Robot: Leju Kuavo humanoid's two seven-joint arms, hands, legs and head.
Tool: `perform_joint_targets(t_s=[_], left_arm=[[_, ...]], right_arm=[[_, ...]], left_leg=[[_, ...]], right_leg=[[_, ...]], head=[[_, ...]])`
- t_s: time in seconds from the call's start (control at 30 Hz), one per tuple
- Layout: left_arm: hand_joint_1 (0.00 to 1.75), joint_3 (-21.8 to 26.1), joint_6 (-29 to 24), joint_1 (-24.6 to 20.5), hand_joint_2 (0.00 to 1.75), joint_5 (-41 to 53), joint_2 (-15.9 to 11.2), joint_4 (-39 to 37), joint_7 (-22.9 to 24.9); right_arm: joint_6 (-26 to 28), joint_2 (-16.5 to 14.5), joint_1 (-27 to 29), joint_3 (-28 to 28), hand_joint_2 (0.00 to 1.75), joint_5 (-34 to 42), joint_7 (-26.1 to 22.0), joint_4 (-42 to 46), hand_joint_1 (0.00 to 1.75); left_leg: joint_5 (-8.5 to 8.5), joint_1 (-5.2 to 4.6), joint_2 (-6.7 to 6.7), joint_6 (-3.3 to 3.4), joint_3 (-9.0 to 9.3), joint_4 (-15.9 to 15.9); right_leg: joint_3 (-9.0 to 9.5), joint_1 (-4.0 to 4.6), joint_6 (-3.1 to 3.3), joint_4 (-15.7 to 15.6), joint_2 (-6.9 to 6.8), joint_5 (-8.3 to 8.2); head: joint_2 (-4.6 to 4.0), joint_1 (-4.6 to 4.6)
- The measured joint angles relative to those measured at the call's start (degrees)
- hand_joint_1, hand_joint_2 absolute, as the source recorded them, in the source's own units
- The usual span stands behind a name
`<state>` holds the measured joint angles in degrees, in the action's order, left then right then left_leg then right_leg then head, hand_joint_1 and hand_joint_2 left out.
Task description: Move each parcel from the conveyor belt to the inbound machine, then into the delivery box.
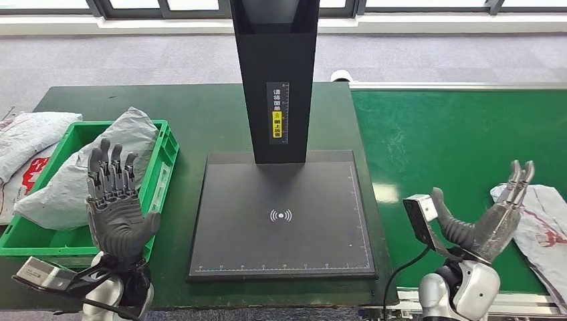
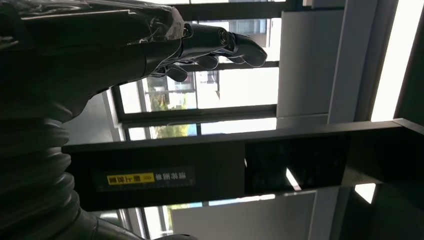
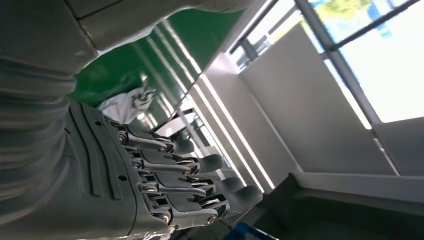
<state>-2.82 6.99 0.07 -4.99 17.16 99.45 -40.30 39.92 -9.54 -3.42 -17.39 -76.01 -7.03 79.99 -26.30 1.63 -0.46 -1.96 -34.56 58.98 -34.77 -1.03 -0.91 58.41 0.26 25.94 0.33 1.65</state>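
A white and grey parcel with red marks lies on the green conveyor belt at the right edge; the right wrist view catches a parcel on the belt too. My right hand is raised beside that parcel, fingers apart, holding nothing. The black inbound machine has a flat pad and an upright column, with nothing lying on the pad. A grey parcel fills the green delivery box. In front of the box my left hand is held up, palm out, empty.
More white parcels lie on the dark green table left of the box. The machine's column with its yellow label crosses the left wrist view. Windows and grey floor lie beyond the table.
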Motion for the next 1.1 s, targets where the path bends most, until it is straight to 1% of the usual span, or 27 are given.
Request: perform_joint_targets(t_s=[0.1, 0.2, 0.3, 0.47, 0.63, 0.73, 0.9, 1.1], left_arm=[[0.0, -0.9, 1.9, 0.3, 1.75, -0.8, 0.0, 1.0, 0.0], [0.0, -1.1, 2.5, 0.4, 1.75, -1.0, 0.0, 1.3, 0.0], [0.0, -1.1, 2.5, 0.4, 1.75, -0.9, 0.0, 1.3, 0.0], [0.0, -1.5, 1.6, -0.2, 1.75, -0.9, -0.1, 1.0, 0.1], [0.0, -2.4, 2.0, -0.8, 1.75, -2.7, -0.2, 0.1, 0.2], [0.0, -2.5, 2.1, -1.3, 1.75, -3.2, -0.4, -0.7, 0.2], [0.0, -2.5, 2.1, -1.4, 1.75, -3.3, -0.6, -1.7, 0.2], [0.0, -2.5, 1.8, -1.5, 1.75, -2.9, -0.8, -2.3, 0.2]], right_arm=[[0.0, 2.9, -0.5, -2.1, 1.75, -2.7, 4.0, -4.2, 0.0], [0.0, 5.8, -0.9, -4.2, 1.75, -2.9, 6.6, -8.8, 0.0], [0.0, 8.6, -1.7, -6.6, 1.75, -1.3, 7.4, -14.0, 0.0], [0.0, 13.1, -3.3, -11.8, 1.75, 1.7, 6.5, -23.7, 0.0], [0.0, 15.9, -4.5, -15.7, 1.75, 1.9, 8.0, -31.2, 0.0], [0.0, 17.8, -5.1, -17.3, 1.75, -0.6, 10.6, -35.6, 0.0], [-0.5, 20.6, -5.9, -18.4, 1.75, -4.4, 14.2, -41.4, 0.0], [-1.1, 22.2, -6.6, -18.6, 1.75, -5.1, 15.1, -45.4, 0.0]], left_leg=[[-0.01, 0.0, 0.0, 0.01, 0.0, 0.0], [-0.01, -0.01, 0.0, 0.02, 0.0, 0.0], [-0.02, -0.02, 0.0, 0.03, 0.01, 0.0], [-0.03, -0.08, -0.03, 0.11, -0.01, 0.0], [-0.07, -0.08, 0.01, 0.13, 0.0, 0.0], [-0.08, -0.08, 0.02, 0.14, -0.01, 0.0], [-0.11, -0.11, 0.04, 0.17, -0.01, 0.0], [-0.11, -0.12, 0.04, 0.17, -0.01, 0.0]], right_leg=[[0.0, 0.0, 0.0, 0.0, 0.0, 0.0], [0.02, -0.01, -0.01, 0.0, -0.02, 0.0], [0.02, -0.02, -0.01, 0.0, -0.02, 0.0], [0.04, -0.08, -0.03, 0.0, -0.06, -0.01], [0.01, -0.08, -0.07, 0.0, -0.02, 0.02], [0.01, -0.08, -0.09, 0.0, -0.01, 0.04], [0.01, -0.11, -0.1, 0.0, 0.0, 0.04], [0.01, -0.11, -0.1, 0.0, 0.0, 0.04]], head=[[-0.01, -0.01], [-0.01, -0.01], [0.01, -0.01], [-0.01, -0.01], [-0.01, -0.01], [0.0, -0.01], [0.0, -0.01], [-0.01, -0.01]])
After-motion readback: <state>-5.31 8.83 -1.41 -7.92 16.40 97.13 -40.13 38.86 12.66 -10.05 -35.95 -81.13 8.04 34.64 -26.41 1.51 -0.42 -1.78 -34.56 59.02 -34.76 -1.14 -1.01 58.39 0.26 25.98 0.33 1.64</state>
